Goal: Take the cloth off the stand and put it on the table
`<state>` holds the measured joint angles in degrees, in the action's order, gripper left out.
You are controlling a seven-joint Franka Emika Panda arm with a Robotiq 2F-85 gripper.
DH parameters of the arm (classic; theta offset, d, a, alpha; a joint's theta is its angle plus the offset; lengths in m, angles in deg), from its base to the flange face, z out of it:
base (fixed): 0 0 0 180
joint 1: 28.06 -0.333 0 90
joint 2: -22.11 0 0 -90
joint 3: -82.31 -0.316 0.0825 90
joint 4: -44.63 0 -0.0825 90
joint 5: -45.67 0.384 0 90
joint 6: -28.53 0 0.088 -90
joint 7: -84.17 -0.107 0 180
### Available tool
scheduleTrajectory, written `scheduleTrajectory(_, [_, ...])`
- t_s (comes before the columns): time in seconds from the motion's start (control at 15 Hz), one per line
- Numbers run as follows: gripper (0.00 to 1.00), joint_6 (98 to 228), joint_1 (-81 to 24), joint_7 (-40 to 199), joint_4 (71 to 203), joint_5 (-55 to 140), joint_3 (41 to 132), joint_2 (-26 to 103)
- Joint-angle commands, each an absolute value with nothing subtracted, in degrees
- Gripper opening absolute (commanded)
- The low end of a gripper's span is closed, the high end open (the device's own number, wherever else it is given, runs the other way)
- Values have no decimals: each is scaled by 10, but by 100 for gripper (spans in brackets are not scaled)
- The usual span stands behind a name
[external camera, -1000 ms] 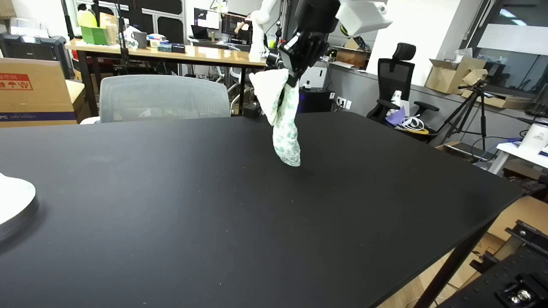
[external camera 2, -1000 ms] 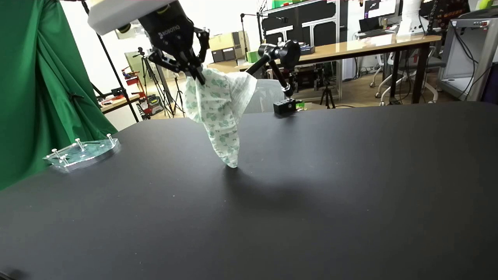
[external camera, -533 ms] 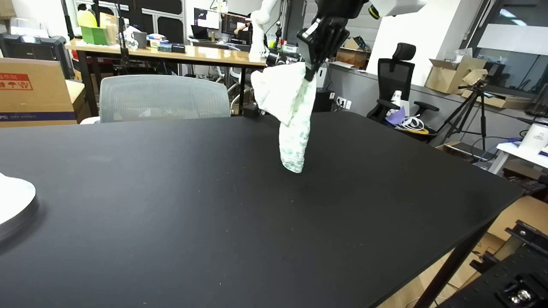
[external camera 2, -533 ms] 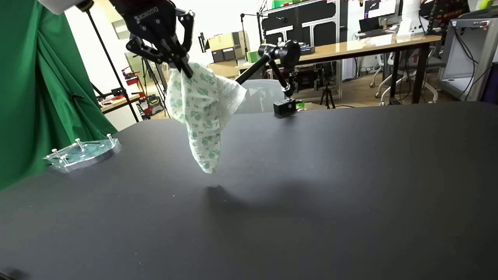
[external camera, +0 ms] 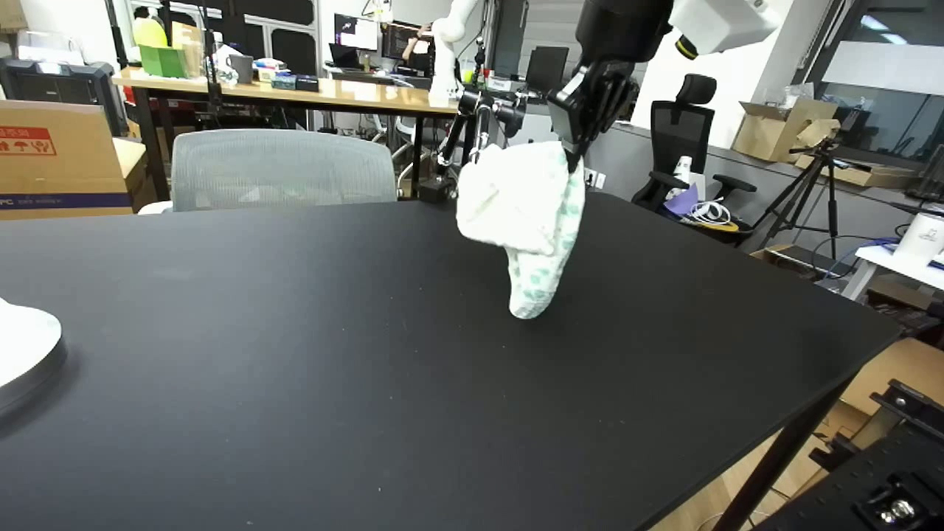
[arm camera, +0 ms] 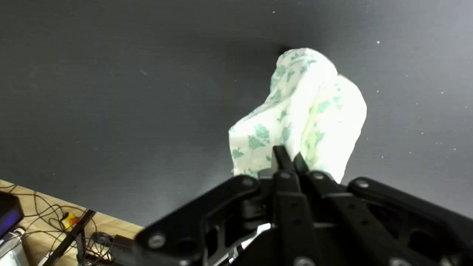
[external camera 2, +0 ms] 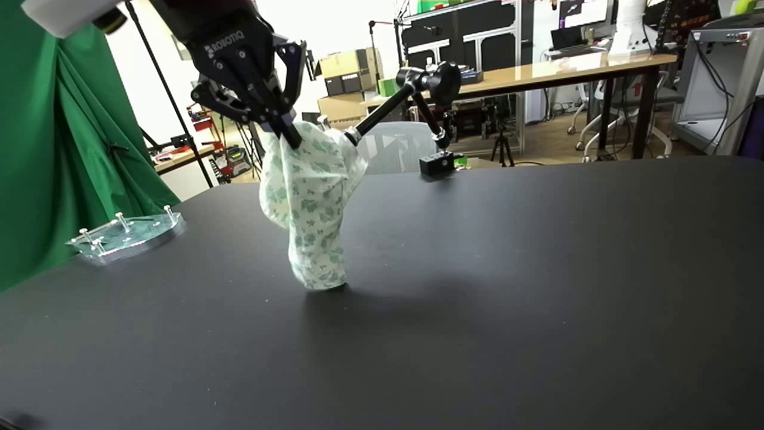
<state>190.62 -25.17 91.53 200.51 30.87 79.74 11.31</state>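
Observation:
A white cloth [external camera: 516, 203] with green leaf prints hangs from my gripper [external camera: 574, 161] over the black table [external camera: 295, 354]. The cloth also shows in an exterior view [external camera 2: 313, 209] and in the wrist view [arm camera: 284, 114]. My gripper [external camera 2: 290, 137] is shut on the cloth's upper part, with the two fingertips [arm camera: 291, 157] close together on the fabric. The cloth's lower end is at or just above the table surface; contact is hard to tell. A black jointed stand [external camera 2: 412, 86] stands at the table's far edge, behind the cloth.
A clear plate with upright pegs [external camera 2: 128, 236] lies near a table edge by the green curtain [external camera 2: 71, 137]. A white rounded object [external camera: 26, 346] is at the left in an exterior view. A mesh chair [external camera: 280, 169] stands behind the table.
The gripper has carried the cloth away from the black jointed stand and, over the last half second, lowered it. The cloth's lower end is nearer the table and its folds have swung.

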Motion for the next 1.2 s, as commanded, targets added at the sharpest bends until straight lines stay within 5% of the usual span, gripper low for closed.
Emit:
scheduleTrajectory(0.0, [0, 1904, -230, 863, 2006, 263, 790, 130])
scheduleTrajectory(1.0, [0, 1934, -205, 696, 1957, 125, 794, 239])
scheduleTrajectory(1.07, [27, 1932, -206, 695, 1952, 128, 794, 245])
scheduleTrajectory(1.13, [28, 1932, -207, 694, 1948, 132, 795, 250])
